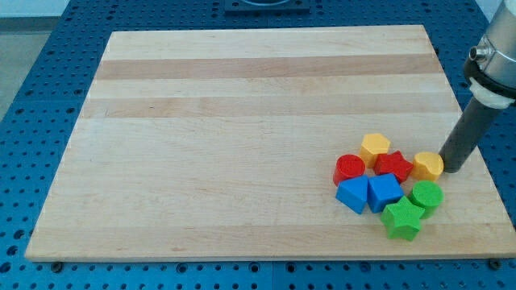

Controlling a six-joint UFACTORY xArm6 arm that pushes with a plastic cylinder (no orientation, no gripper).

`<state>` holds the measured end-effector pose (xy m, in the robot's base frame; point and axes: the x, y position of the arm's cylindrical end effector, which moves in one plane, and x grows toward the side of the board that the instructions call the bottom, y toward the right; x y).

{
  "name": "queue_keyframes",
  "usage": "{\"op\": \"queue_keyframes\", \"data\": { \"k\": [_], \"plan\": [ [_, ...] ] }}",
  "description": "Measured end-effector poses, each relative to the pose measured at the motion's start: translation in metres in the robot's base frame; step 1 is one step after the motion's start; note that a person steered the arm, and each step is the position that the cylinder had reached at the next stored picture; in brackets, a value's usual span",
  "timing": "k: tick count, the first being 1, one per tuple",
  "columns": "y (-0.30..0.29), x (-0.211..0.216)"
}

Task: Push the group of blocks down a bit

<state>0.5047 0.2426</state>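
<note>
Dark rod tip (448, 170) on light wooden surface (242, 121), touching yellow round block (428, 165) from the view's right. No claw fitted. Clustered lower right: yellow hexagonal block (375, 147), red star block (393, 166), red cylinder block (349, 168), two blue blocks (352, 195) (384, 192), green cylinder block (426, 195), green star block (402, 219).

The blocks (390, 185) huddle touching at the board's (242, 145) lower right, my tip (448, 170) just right of them.

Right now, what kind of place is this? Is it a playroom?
Probably a robot lab, not a playroom. A wooden board lies on a blue perforated bench, and my tip sits beside the yellow block in a cluster of coloured blocks.
</note>
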Motion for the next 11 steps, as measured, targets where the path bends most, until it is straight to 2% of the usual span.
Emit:
{"op": "queue_keyframes", "data": {
  "k": [3, 4, 5, 6, 8, 9, 11],
  "plan": [
    [-0.033, 0.001],
    [-0.036, 0.009],
    [-0.015, 0.009],
    [-0.013, -0.005],
    [-0.025, -0.065],
    [-0.071, -0.074],
    [-0.097, -0.074]
  ]
}}
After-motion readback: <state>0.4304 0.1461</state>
